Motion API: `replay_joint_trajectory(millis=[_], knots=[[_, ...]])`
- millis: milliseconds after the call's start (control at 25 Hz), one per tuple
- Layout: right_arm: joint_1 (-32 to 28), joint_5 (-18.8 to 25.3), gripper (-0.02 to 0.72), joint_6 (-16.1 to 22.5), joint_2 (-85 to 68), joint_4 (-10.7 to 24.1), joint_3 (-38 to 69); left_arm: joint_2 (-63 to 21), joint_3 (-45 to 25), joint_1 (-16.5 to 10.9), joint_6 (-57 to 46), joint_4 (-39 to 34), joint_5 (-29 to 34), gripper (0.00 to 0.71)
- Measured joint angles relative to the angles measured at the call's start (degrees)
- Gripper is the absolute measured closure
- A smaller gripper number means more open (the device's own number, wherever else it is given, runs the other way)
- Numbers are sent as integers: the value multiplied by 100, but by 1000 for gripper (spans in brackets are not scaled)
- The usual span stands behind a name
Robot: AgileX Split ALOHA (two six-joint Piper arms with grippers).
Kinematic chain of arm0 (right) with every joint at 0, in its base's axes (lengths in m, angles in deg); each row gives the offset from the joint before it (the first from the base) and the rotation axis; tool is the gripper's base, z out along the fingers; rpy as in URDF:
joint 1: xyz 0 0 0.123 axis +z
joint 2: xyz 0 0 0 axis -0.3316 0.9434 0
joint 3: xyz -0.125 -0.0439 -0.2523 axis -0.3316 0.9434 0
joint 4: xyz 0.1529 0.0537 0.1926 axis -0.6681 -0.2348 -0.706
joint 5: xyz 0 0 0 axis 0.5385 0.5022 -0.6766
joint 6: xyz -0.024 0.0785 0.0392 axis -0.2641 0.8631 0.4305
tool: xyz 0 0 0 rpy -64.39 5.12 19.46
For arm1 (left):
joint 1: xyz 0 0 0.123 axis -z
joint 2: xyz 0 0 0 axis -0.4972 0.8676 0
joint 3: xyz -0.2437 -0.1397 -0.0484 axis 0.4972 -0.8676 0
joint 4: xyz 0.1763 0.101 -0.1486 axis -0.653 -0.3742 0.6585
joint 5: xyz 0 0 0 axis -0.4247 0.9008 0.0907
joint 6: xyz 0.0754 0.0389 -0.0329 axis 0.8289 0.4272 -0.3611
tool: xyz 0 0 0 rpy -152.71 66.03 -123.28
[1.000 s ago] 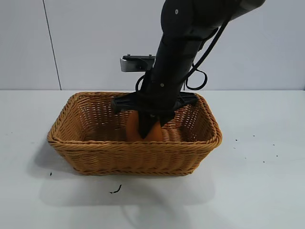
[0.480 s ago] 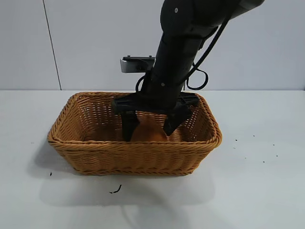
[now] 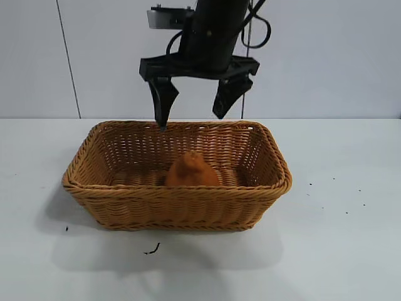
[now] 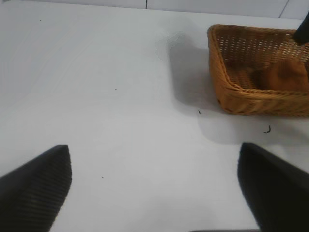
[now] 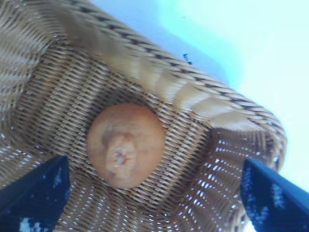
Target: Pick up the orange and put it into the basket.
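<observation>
The orange [image 5: 126, 144] lies on the woven floor of the basket [image 5: 159, 79], its knobbly bump facing the camera. The right gripper [image 5: 154, 193] hangs above it, jaws spread wide with nothing between them. Beyond the braided rim lies pale counter [image 5: 251, 53].

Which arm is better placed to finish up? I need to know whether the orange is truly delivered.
The right arm. Its gripper hangs open above the basket, with the orange lying free on the basket floor; it need only pull away. The left gripper is open over bare table, off to the side.
</observation>
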Motion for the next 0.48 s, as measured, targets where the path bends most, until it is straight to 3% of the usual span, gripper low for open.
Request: replay_joint_trajectory(millis=[160,480], knots=[[-5,300,13,90,-10,428,-371,0,0,0,0,0,0,38],[-459,371,13,117,-28,482,-397,0,0,0,0,0,0,38]])
